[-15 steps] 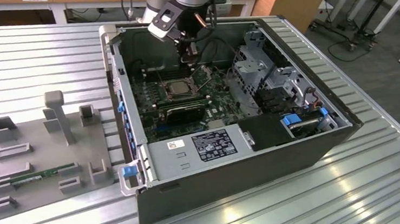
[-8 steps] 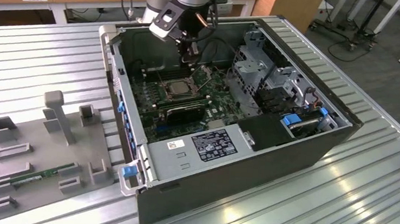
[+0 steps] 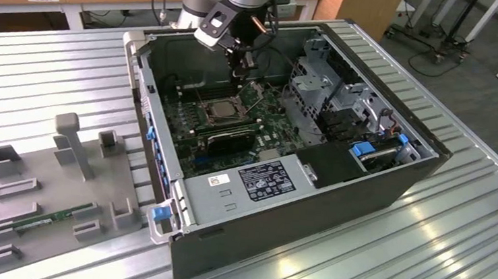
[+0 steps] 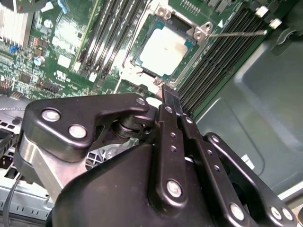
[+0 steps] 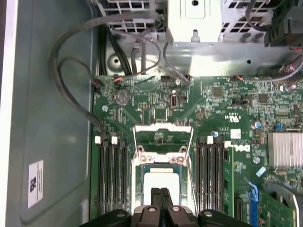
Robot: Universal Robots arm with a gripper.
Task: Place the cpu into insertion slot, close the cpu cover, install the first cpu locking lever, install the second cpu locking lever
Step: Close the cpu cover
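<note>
The cpu point(image 5: 161, 182) lies flat in the motherboard socket, its pale silvery top facing up; it shows as well in the second wrist view point(image 4: 164, 51) and the exterior view point(image 3: 221, 112). The cpu cover point(image 5: 163, 126) is swung back from the socket, and green board shows through its square opening. A thin wire locking lever point(image 4: 236, 33) juts out sideways over the memory slots. My gripper point(image 3: 240, 68) hangs inside the open computer case just above the socket's edge. Its fingers are pressed together with nothing between them in both wrist views point(image 4: 169, 92) point(image 5: 161, 191).
The computer case's walls point(image 3: 145, 90) enclose the board. A metal drive cage point(image 3: 312, 84) and cables point(image 5: 71, 71) stand close by. Memory slots point(image 5: 111, 175) flank the socket. A grey fixture tray point(image 3: 56, 183) holding a memory stick point(image 3: 52, 218) sits at the exterior view's left.
</note>
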